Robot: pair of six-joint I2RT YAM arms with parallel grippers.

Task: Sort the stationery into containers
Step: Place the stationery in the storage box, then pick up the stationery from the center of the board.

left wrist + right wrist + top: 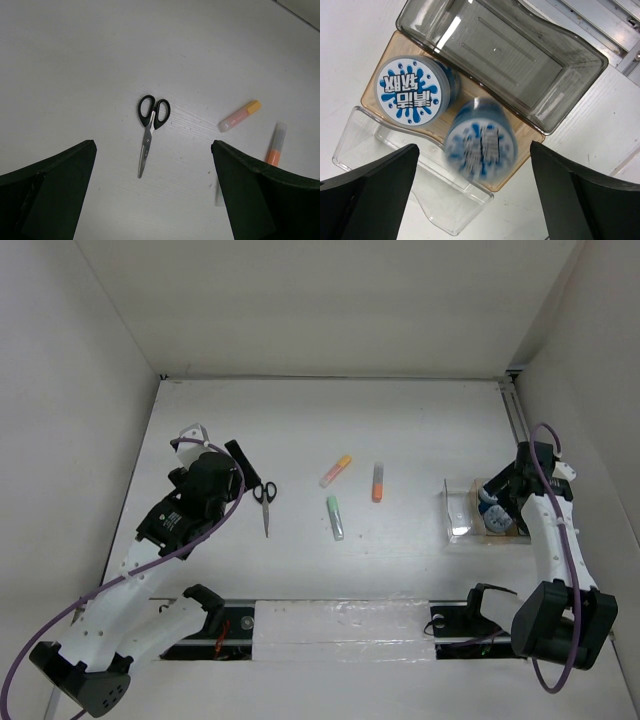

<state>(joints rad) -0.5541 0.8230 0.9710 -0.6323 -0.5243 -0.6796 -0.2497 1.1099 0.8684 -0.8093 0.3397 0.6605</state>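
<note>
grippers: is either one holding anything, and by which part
Nothing is held. Left gripper open above the small black-handled scissors; right gripper open above the light-brown box.

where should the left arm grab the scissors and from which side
Likely the closed blades just below the pivot, coming straight down from above. The scissors lie flat and shut, handles at the far end, so the blades make one narrow bar the left fingers can close across; the looped handles are wider.
</note>
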